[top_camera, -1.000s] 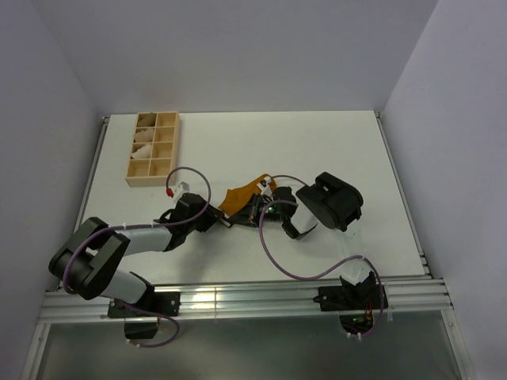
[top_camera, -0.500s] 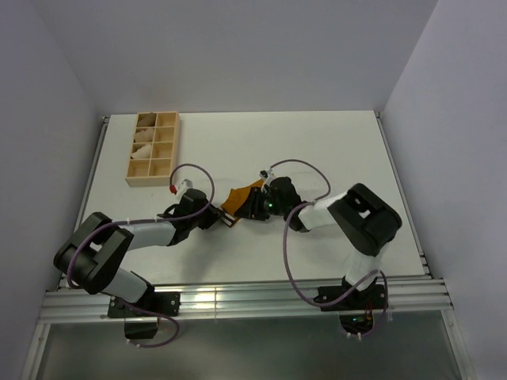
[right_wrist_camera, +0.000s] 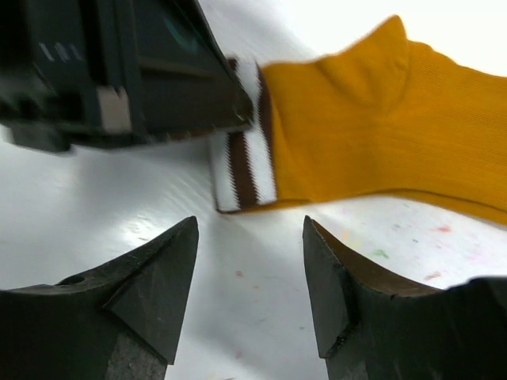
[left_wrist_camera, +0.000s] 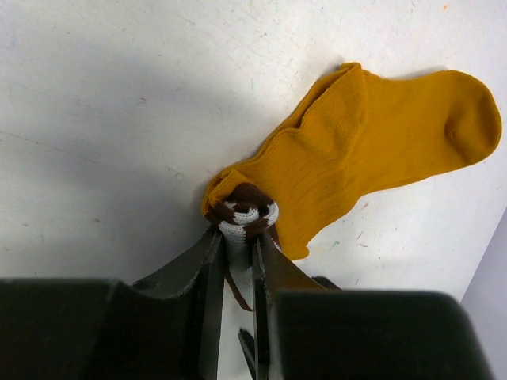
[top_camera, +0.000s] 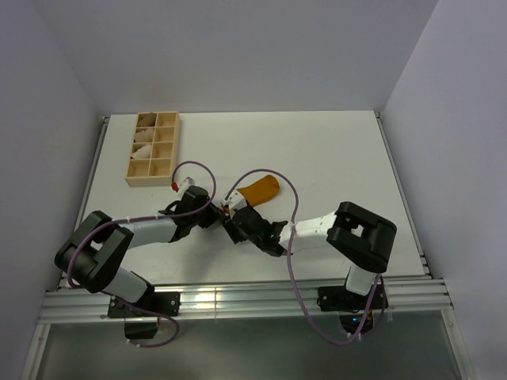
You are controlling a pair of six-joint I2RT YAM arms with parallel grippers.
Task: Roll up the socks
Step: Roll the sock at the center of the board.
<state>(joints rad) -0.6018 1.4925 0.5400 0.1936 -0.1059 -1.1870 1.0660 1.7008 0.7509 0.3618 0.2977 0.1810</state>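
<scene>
The mustard-orange sock [top_camera: 260, 189] lies flat mid-table, its toe pointing far right. Its dark brown cuff with white stripes [left_wrist_camera: 244, 207] is bunched between the fingers of my left gripper [left_wrist_camera: 238, 231], which is shut on it. In the top view my left gripper [top_camera: 221, 212] sits at the sock's near-left end. My right gripper [right_wrist_camera: 250, 227] stands open just short of the striped cuff [right_wrist_camera: 242, 166], nothing between its fingers. It hovers low over bare table, right beside the left gripper [right_wrist_camera: 119, 71]. From above, the right gripper [top_camera: 238, 225] is on the near side of the cuff.
A wooden compartment tray [top_camera: 132, 176] stands at the far left, with pale cream rolled bundles [top_camera: 144, 146] in some cells. The right arm's forearm [top_camera: 317, 228] stretches across the near middle of the table. Cables loop over both arms.
My right gripper opened, let go of the sock and swung round to its near side. The sock now lies spread out. My left gripper has closed on the cuff.
</scene>
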